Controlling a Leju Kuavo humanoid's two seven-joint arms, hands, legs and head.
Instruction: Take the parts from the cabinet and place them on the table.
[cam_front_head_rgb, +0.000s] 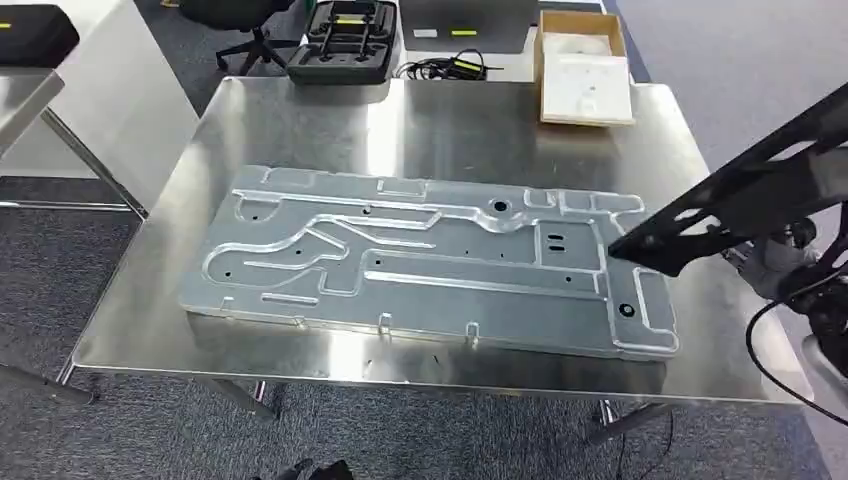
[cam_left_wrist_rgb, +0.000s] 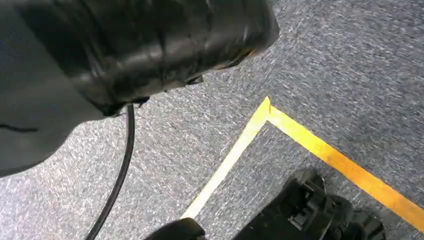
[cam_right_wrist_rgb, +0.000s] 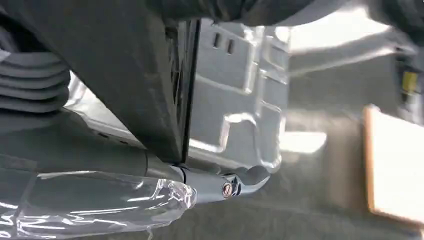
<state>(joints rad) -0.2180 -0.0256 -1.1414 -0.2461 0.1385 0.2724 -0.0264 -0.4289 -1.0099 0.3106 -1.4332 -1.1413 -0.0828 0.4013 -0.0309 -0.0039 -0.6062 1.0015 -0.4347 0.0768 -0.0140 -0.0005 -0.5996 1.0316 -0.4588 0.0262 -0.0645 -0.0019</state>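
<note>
Lying flat across the steel desk (cam_front_head_rgb: 450, 120) in the head view, a large grey machined plate (cam_front_head_rgb: 440, 262) spans left to right; a black flat part (cam_front_head_rgb: 740, 190) hangs over its right end. From the right wrist, the right hand (cam_right_wrist_rgb: 150, 165) grips that black part (cam_right_wrist_rgb: 150, 85) above the plate (cam_right_wrist_rgb: 240, 100). The left wrist faces grey carpet (cam_left_wrist_rgb: 325, 65) with yellow tape (cam_left_wrist_rgb: 320, 145); the left hand's state cannot be told.
</note>
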